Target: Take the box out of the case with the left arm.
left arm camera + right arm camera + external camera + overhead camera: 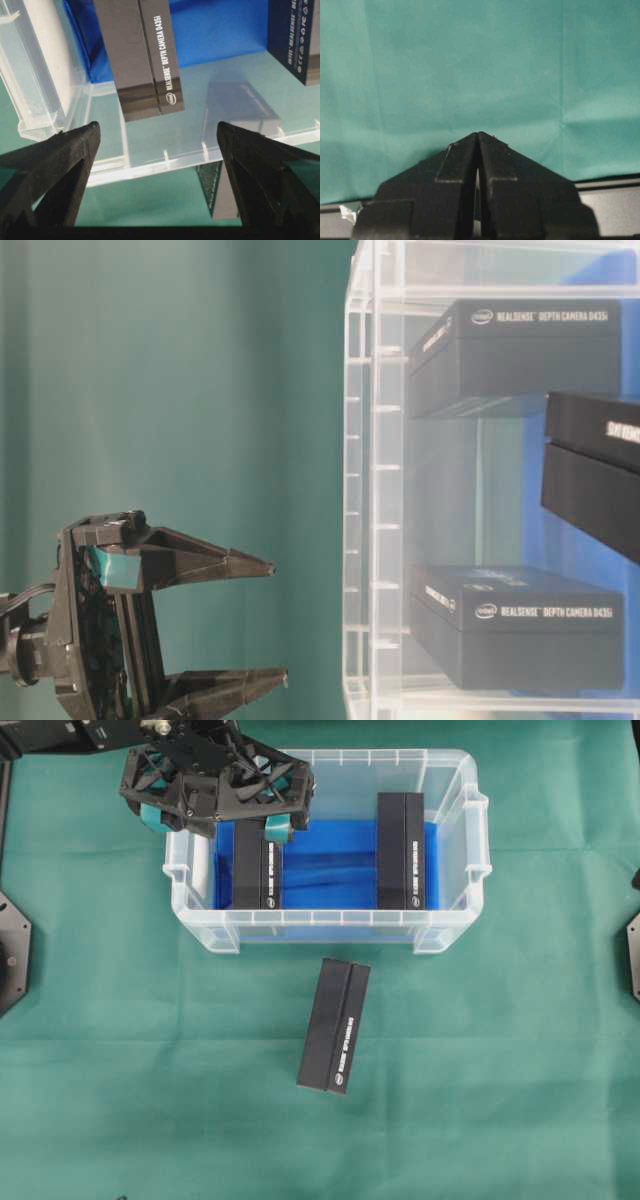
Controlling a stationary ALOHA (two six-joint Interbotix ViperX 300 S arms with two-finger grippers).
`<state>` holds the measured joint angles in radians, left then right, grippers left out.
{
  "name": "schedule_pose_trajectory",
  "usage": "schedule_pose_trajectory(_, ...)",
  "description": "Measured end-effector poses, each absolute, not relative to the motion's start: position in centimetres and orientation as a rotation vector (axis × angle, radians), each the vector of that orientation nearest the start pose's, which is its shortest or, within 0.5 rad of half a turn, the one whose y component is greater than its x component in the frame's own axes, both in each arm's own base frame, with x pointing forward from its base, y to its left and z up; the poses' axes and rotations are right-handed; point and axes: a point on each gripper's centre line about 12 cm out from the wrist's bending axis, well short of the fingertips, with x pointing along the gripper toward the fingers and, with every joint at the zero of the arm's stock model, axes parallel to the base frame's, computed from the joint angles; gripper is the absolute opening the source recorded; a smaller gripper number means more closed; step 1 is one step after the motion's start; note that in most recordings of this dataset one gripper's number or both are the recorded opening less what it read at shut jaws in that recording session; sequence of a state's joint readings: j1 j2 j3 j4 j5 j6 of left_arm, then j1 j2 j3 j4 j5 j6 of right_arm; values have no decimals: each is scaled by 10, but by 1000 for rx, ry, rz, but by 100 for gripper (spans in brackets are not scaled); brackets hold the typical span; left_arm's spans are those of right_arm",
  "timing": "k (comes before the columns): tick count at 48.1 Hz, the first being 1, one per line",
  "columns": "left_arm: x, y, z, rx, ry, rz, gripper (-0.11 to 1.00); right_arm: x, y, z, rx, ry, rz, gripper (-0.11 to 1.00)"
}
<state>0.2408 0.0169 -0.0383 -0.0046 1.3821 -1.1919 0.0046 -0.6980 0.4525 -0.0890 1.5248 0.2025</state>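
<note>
Two dark boxes stand on edge inside the case [452, 850], on its blue lining; a third box [333, 1025] lies outside on the green cloth [520, 1070], below the case in the overhead view. The left box [257, 865] sits in the left half of the case, the right box [401, 848] in the right half, well apart from each other.

The left gripper [230, 812] hangs at the upper left of the overhead frame, over the case's far left corner and above the top end of the left box — jaws spread wide, holding nothing. In the left wrist view that box [142, 55] shows between and beyond the two fingertips [82, 142].

The box is probably rigid printed cardboard: stiff, fairly light, with smooth faces that could slip. Its narrow upper edge faces up, so the best hold is likely across the two broad faces near mid-length — squarely, to keep it from tipping against the clear wall.

The right gripper [478, 137] is pressed closed over bare cloth.
</note>
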Motion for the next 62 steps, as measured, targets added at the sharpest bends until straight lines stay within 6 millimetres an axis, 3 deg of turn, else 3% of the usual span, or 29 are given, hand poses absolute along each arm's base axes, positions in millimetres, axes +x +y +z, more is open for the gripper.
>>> schedule_pose_trajectory(62,381,96,313,-1158,1060,989,94,178,-10,355,113,1267,-201,0)
